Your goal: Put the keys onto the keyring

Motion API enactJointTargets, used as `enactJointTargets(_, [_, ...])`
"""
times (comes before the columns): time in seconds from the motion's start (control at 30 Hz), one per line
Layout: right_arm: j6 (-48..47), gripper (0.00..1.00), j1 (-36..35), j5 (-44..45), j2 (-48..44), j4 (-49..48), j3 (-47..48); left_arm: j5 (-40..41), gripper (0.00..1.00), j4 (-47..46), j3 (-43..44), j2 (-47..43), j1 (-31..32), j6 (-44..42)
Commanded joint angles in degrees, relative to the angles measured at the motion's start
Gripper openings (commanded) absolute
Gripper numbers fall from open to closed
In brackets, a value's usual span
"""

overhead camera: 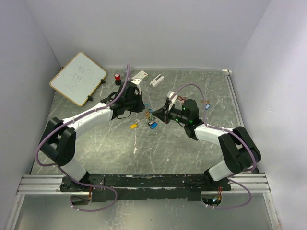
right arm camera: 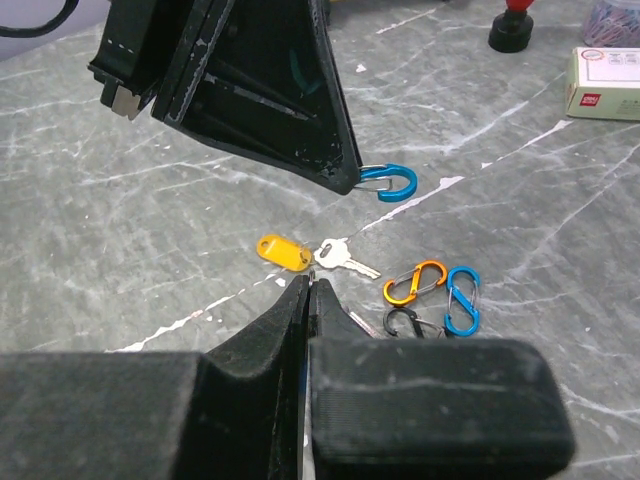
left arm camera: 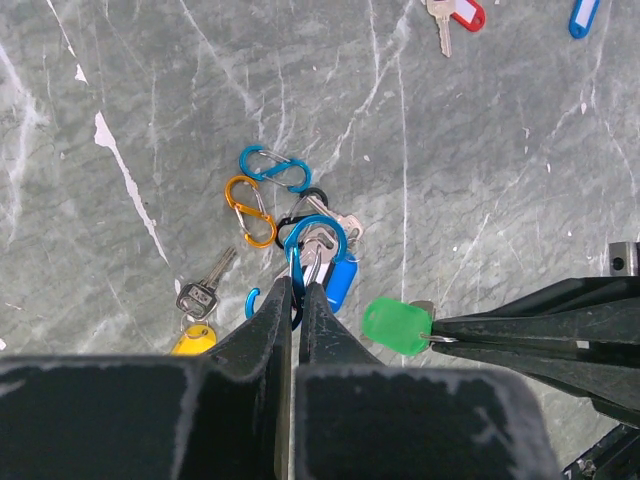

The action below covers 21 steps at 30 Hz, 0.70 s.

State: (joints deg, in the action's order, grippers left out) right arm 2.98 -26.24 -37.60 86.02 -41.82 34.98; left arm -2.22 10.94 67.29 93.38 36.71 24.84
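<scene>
My left gripper (left arm camera: 297,290) is shut on a blue carabiner keyring (left arm camera: 315,238), held above the table. It also shows in the right wrist view (right arm camera: 390,182). A silver key with a blue tag (left arm camera: 342,285) shows at its loop; I cannot tell whether it hangs on it. My right gripper (left arm camera: 440,335) comes in from the right, shut on the ring of a green key tag (left arm camera: 397,325), close beside the keyring. In the right wrist view its fingertips (right arm camera: 300,290) hide the green tag. A yellow-tagged key (right arm camera: 283,251) lies on the table below.
Loose orange (left arm camera: 250,210), blue (left arm camera: 275,168) and black (left arm camera: 298,205) carabiners lie on the table. A red-tagged key (left arm camera: 465,12) and a blue tag (left arm camera: 583,15) lie farther off. A whiteboard (overhead camera: 78,78), a red-capped cylinder (overhead camera: 117,76) and white blocks (overhead camera: 157,80) stand at the back.
</scene>
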Motion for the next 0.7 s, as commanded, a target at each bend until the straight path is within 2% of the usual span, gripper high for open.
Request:
enactJointTargets(0.0, [1.29, 0.0, 0.31, -1.23, 0.62, -1.48, 1.6, -0.89, 0.07, -0.48, 2.39, -0.09, 0.86, -0.4])
enactJointTargets(0.67, [2.72, 0.0, 0.31, 3.15, 2.28, 3.34, 5.16, -0.07, 0.06, 1.4, 3.46, 0.05, 2.99, 0.38])
